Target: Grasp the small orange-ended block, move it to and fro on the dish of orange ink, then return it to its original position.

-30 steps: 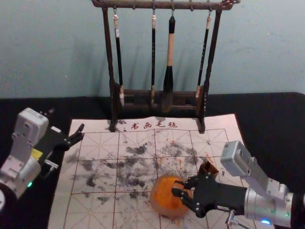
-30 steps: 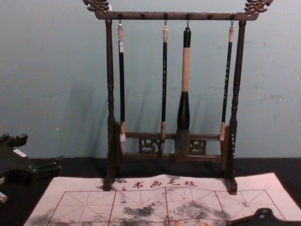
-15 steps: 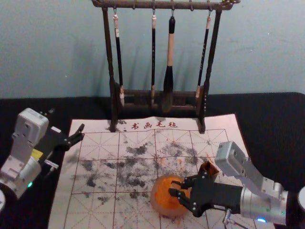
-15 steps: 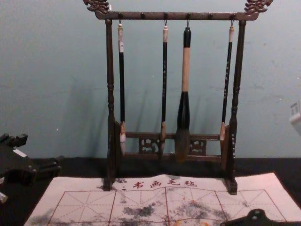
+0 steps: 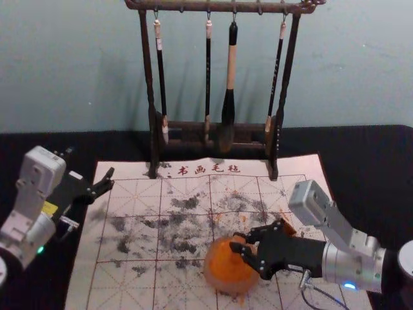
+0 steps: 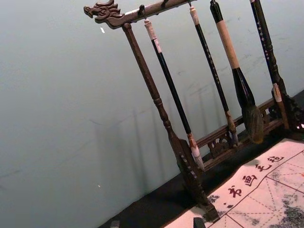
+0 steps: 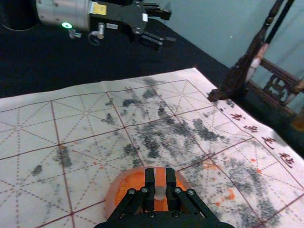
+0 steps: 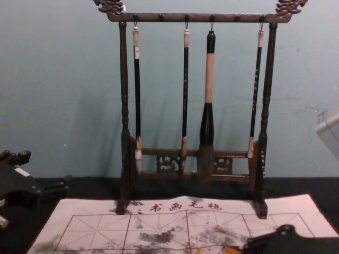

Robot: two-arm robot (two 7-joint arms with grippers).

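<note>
"Where is the right gripper (image 5: 237,241) working?"

"It is reaching over the dish of orange ink (image 5: 222,285), and its fingertips are hovering above the upper part of the dish in the head view."

"And how are its fingers standing?"

"They are closing narrowly on the orange-ended block (image 7: 160,179). The right wrist view is showing one finger pressing each side of it, with its orange part and a pale grey part showing between them."

"So the block is staying above the ink?"

"It is lying over the dish in that view, yes, though whether it is touching the ink, nobody can tell."

"What is the left gripper (image 5: 91,163) doing?"

"It is idling near the mat's far left corner, its fingers spreading wide apart."

"And what else is standing about?"

"A small brown container (image 5: 288,228) is sitting just beyond the right gripper, partly hiding behind it. The dish is resting on the ink-spotted, gridded mat (image 5: 132,287), which is lying on a black table covering (image 5: 368,161). At the mat's far edge a dark wooden rack (image 5: 154,145) is standing upright, and four brushes (image 5: 230,68) are hanging from its top bar."
</note>
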